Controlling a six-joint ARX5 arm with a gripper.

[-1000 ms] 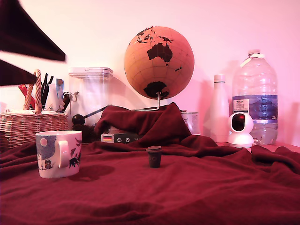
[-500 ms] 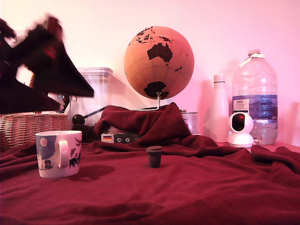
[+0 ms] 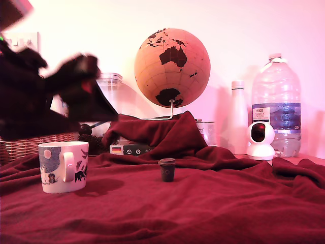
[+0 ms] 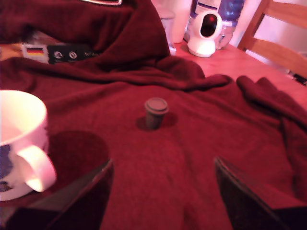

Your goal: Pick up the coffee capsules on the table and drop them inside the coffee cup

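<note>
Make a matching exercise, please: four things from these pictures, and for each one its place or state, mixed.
1. small dark capsule
2. white printed mug
3. black gripper
4. white round camera

a. open, holding nothing
b. upright, alone mid-cloth
c. beside the big water bottle
d. at the exterior view's left, on the cloth

Pairs: 1-b, 2-d, 3-a, 4-c

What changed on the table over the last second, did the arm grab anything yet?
Only the gripper moved: it swung in from the exterior view's upper left, down and rightward above the coffee cup. Its jaws are open and hold nothing. The coffee capsule, cup and maroon cloth stayed put.
</note>
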